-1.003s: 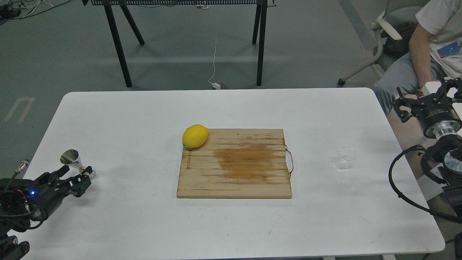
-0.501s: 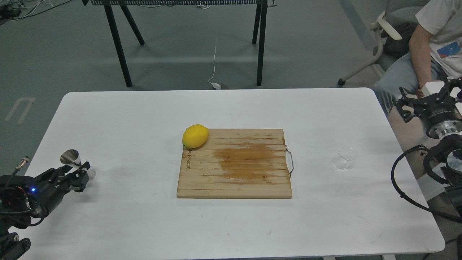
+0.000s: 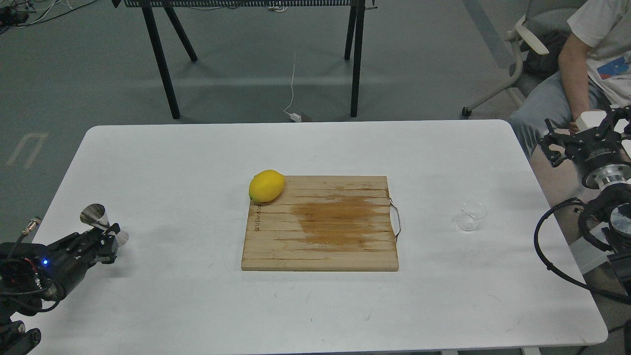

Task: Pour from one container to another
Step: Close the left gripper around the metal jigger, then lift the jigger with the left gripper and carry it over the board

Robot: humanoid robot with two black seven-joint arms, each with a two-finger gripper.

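The steel jigger stands at the table's left edge, its upper cone leaning left. My left gripper is at its narrow waist, with dark fingers hiding the lower cone in part; I cannot make out whether they clamp it. The small clear glass cup stands alone on the right side of the table, right of the board. My right gripper hovers beyond the table's right edge, well above and right of the cup, open with nothing between its fingers.
A wooden cutting board with a wet stain lies mid-table, and a lemon rests on its far left corner. A seated person is close behind my right gripper. A black-legged bench stands beyond the table.
My left gripper drew back slightly to the left and its fingers narrowed around the jigger's waist. The jigger's top shifted a little. The right gripper barely moved.
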